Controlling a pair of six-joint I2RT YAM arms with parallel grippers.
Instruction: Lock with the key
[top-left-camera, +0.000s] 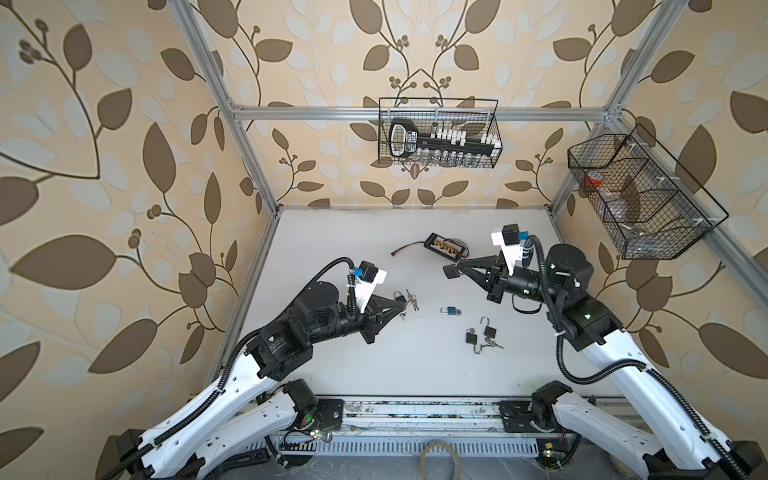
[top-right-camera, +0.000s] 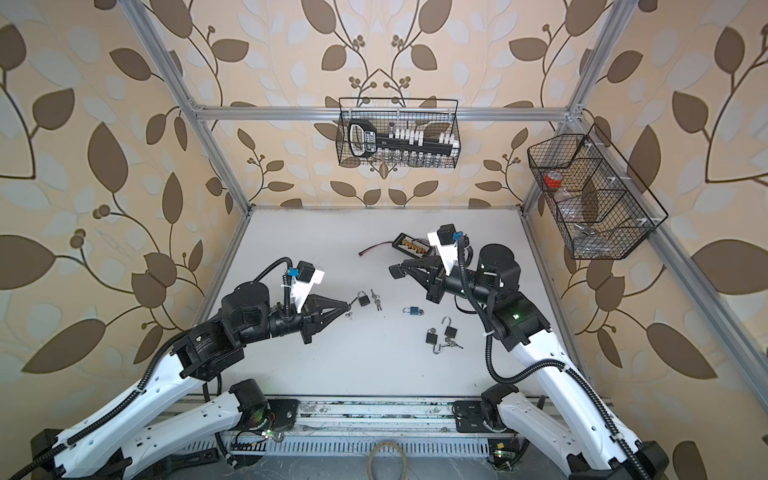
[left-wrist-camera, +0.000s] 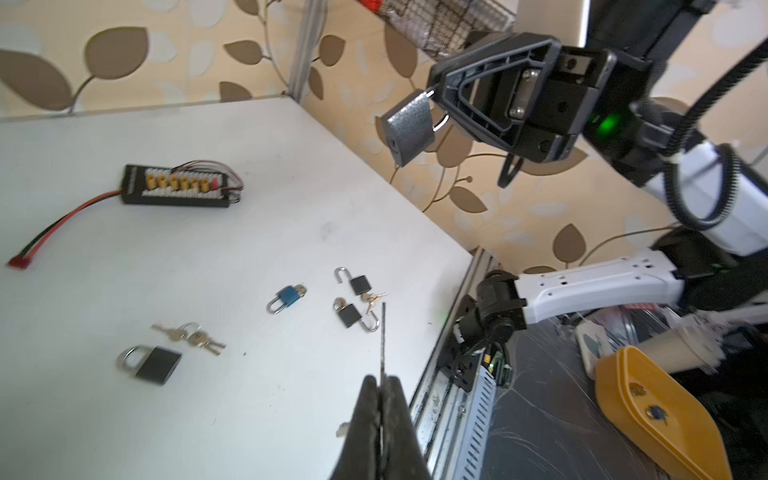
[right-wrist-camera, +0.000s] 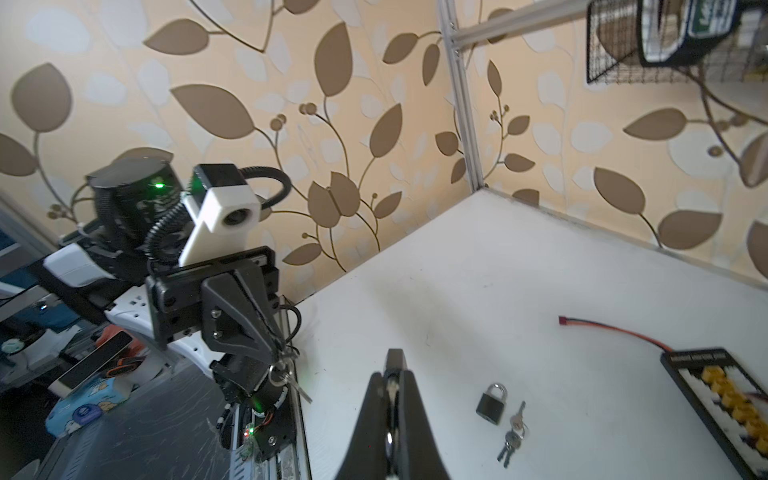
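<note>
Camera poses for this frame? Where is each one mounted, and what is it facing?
Top views: overhead head, looking down on table; whole robot shows, including left gripper and right gripper.
Left wrist: rides behind left gripper, faces right gripper holding padlock; own shut jaws show.
Right wrist: rides behind right gripper, faces left gripper pinching key; own jaws show.
Shared: both wrist views catch loose padlock and keys.

Left arm (top-left-camera: 232, 386) & right arm (top-left-camera: 631, 386): white lower shells, black joints, round motor housings (top-left-camera: 322, 297). Black corrugated cable (right-wrist-camera: 268, 171) runs along each, held w/ white zip ties (top-left-camera: 559, 334). Wrist cam (top-left-camera: 368, 272) per arm: black cube on white bracket, blue connector. Left pincer (top-left-camera: 404, 306) & right pincer (top-left-camera: 453, 271) black, triangular, ribbed. Green LEDs (left-wrist-camera: 609, 122) glow on joints.
</note>
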